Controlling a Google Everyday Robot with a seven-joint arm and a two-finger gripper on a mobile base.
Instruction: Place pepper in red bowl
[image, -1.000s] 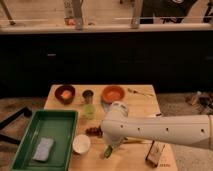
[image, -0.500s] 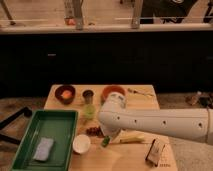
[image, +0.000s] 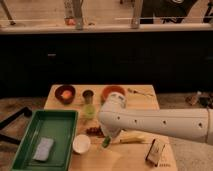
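Table (image: 135, 159): light wood, rectangular.
Back row: maroon bowl (image: 65, 93), cup (image: 88, 96), red bowl (image: 111, 90).
Left: green tray (image: 60, 132).
Front: white bowl (image: 81, 144) — pale yellow item (image: 131, 138).
Gripper (image: 107, 139): low over front middle — clamped on pepper (image: 105, 144).

Green pepper (image: 106, 142) in jaws, before red bowl (image: 108, 90)

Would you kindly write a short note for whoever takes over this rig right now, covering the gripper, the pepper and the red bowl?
Gripper: shut, low over the front middle of the table, between the white bowl and the pale yellow item. The green pepper sticks out at its tip, apparently gripped.
Red bowl: at the back of the table, just behind the arm, no pepper in it.
Done: pepper grasped, it seems.
Left: carry it back over the red bowl and release it inside.
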